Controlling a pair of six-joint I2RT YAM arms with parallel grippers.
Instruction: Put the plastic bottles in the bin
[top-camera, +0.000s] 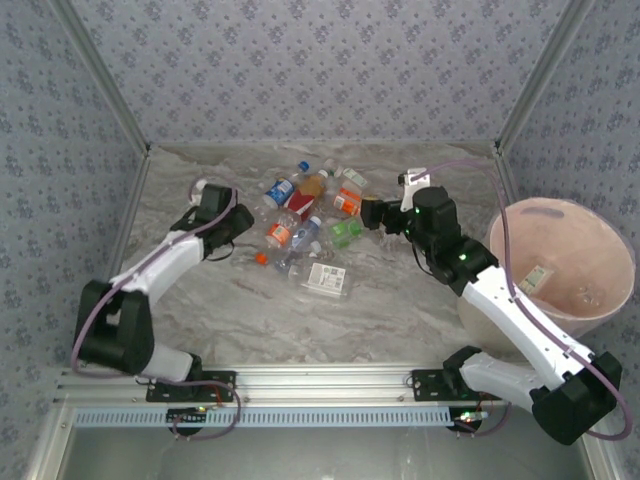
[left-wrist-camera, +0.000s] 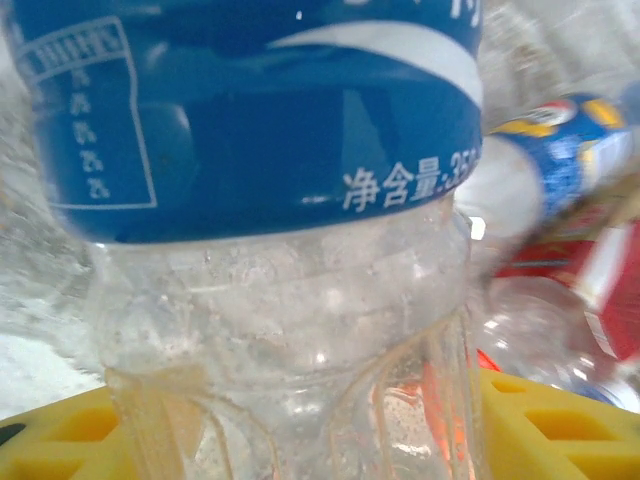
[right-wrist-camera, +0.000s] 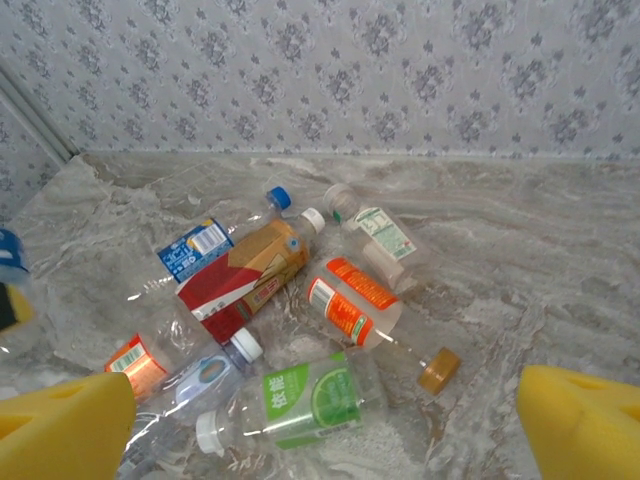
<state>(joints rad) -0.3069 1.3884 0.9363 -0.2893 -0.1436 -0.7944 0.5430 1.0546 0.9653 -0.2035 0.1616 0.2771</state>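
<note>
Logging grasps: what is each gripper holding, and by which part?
Left gripper pinches the blue-labelled bottle by its clear body, beside the label. Right gripper open, holding nothing.

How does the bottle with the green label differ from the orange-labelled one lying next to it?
The green-label bottle has a white cap; the orange-label bottle has an amber one. In the right wrist view, the green-label bottle's cap points lower left, while the orange-label bottle's points lower right. Both are clear plastic and lie on their sides on the marble table.

My blue-labelled bottle (left-wrist-camera: 270, 120) is cropped top and bottom lol, and the bottles behind it (left-wrist-camera: 545, 160) are just blur.
</note>
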